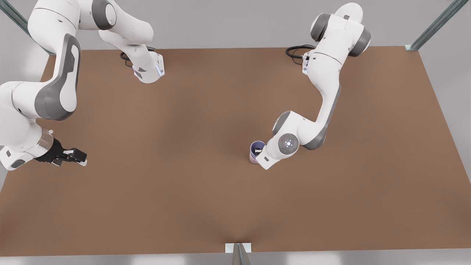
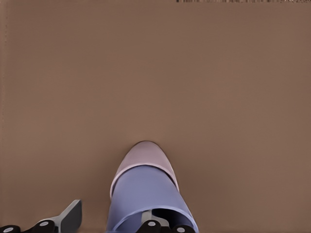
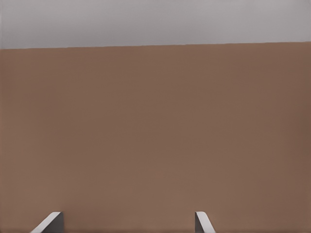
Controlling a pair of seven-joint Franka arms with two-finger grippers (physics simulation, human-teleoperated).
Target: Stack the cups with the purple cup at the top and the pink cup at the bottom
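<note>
The purple cup [image 1: 256,144] sits nested inside the pink cup [image 1: 252,159], right of the table's middle in the front view. From the left wrist, the purple cup [image 2: 146,194] rises out of the pink cup [image 2: 144,156], whose lower part shows beneath it. My left gripper [image 1: 258,151] is at the stack and open: one finger reaches inside the purple cup, and the other finger [image 2: 72,214] stands clear of its outer wall. My right gripper [image 1: 78,157] waits open over bare table at the front view's left edge, its fingertips [image 3: 50,221] wide apart.
The brown table [image 1: 206,121] ends in grey floor on all sides. Metal frame posts [image 1: 434,25] stand at the far corners, and a bracket [image 1: 238,248] sits at the middle of the near edge. Black cables [image 1: 296,51] lie by each arm base.
</note>
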